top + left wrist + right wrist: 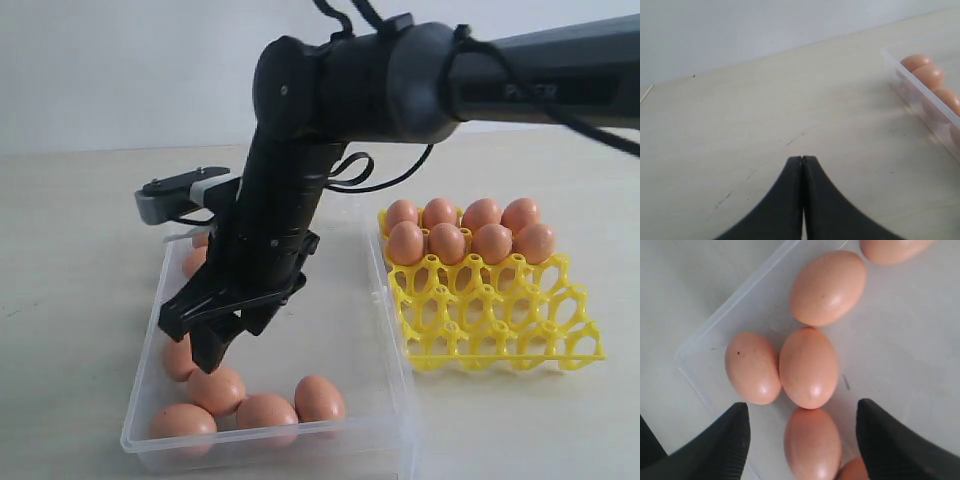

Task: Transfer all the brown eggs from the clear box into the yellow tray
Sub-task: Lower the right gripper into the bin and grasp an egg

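Note:
The clear box (392,340) lies at the left with several brown eggs (267,410) gathered at its near end and a few along its left wall. The yellow tray (500,320) sits to its right; its two far rows hold brown eggs (447,241), and the near cups are bare. My right gripper (215,335) reaches across into the box and hangs open just above the egg cluster. In the right wrist view its fingers (735,440) straddle one egg (812,445) without touching it. My left gripper (802,159) is shut on nothing, over the table beside the box.
The right arm's grey camera mount hovers by the box's far left corner. The box wall (715,325) runs close to the outermost egg (752,367). Pale tabletop (765,100) surrounds box and tray.

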`<move>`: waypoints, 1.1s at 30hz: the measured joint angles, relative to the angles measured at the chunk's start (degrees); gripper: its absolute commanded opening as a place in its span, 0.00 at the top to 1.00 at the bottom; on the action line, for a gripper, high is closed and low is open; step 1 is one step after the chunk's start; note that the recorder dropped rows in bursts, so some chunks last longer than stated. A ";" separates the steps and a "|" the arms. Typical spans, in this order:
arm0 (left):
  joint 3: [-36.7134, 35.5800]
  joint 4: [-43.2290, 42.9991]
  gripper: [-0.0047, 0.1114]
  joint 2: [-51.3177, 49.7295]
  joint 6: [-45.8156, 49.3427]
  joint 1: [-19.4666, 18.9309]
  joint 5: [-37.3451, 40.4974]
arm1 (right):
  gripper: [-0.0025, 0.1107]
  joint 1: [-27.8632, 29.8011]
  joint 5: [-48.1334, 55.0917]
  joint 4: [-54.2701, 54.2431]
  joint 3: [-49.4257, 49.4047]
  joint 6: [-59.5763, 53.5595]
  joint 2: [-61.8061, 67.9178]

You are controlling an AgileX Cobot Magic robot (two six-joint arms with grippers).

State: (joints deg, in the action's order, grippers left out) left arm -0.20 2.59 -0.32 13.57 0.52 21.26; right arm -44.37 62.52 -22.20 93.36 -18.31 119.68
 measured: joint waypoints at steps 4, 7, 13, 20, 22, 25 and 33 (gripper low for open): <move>0.00 0.00 0.96 0.00 0.00 0.00 0.00 | 0.44 -1.23 1.99 0.00 3.33 0.00 3.48; 0.00 0.00 0.96 0.00 0.00 0.00 0.00 | 0.44 -1.74 3.73 0.00 6.08 0.00 5.99; 0.00 0.00 0.96 0.00 0.00 0.00 0.00 | 0.44 -2.12 6.28 1.19 10.07 0.33 11.02; 0.00 0.00 0.96 0.00 0.00 0.00 0.00 | 0.48 -2.12 6.36 3.67 11.81 0.44 14.52; 0.00 0.00 0.96 0.00 0.00 0.00 0.00 | 0.60 -2.12 5.94 3.77 11.84 0.44 15.29; 0.00 0.00 0.96 0.00 0.00 0.00 0.00 | 0.86 -2.12 5.08 3.92 12.06 0.44 15.34; 0.00 0.00 0.96 0.00 0.00 0.00 0.00 | 0.98 -1.82 -2.45 6.27 10.38 0.48 10.96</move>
State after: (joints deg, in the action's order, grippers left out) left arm -0.20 2.59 -0.32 13.57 0.52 21.26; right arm -46.20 60.08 -15.93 103.74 -17.83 130.64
